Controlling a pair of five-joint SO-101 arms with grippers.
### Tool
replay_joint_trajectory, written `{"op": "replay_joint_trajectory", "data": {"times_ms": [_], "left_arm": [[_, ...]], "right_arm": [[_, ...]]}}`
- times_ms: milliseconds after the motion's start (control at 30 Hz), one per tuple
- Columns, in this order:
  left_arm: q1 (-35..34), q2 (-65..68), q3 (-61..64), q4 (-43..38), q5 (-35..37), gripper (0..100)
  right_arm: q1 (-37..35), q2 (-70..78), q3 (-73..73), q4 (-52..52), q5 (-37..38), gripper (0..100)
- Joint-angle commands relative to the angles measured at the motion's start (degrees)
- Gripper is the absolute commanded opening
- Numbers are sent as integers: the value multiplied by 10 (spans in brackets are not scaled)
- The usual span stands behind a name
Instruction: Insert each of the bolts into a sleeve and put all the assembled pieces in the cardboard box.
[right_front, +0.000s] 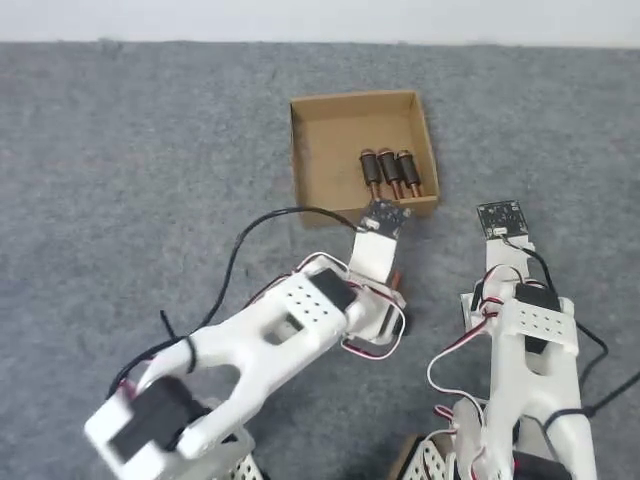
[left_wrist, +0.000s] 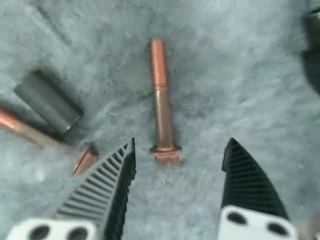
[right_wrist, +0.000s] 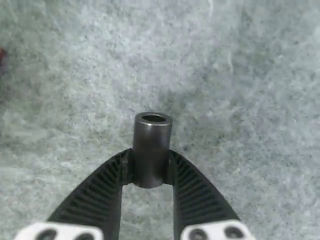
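Observation:
A copper bolt (left_wrist: 161, 100) lies on the grey carpet, its hex head between the tips of my left gripper (left_wrist: 181, 150), which is open and holds nothing. Beside it lie a dark sleeve (left_wrist: 47, 100) and a second copper bolt (left_wrist: 22, 129), partly out of view. My right gripper (right_wrist: 150, 165) is shut on another dark sleeve (right_wrist: 152, 140), whose open bore points toward the camera above the carpet. The cardboard box (right_front: 312, 150) stands at the back with three assembled pieces (right_front: 390, 172) lying side by side in its right corner.
In the high view the left arm (right_front: 300, 320) stretches toward the box's front wall, and the right arm (right_front: 530, 320) stands to its right. Grey carpet (right_front: 130, 180) covers the table; a white wall edge runs along the back.

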Motion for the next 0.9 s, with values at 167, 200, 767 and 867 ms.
{"op": "replay_joint_trajectory", "data": {"times_ms": [167,200,767,867], "left_arm": [[1,92,-63,-21,-31,268],[1,95,-66,-17,-32,268],[-44,96,-79,16,-29,224],[-43,92,-94,18,-31,118]], "right_arm": [[7,-15,-3,-7,-3,6],[7,-15,-3,-7,-3,6],[8,-15,-3,-5,-3,6],[8,-15,-3,-5,-3,6]]}}
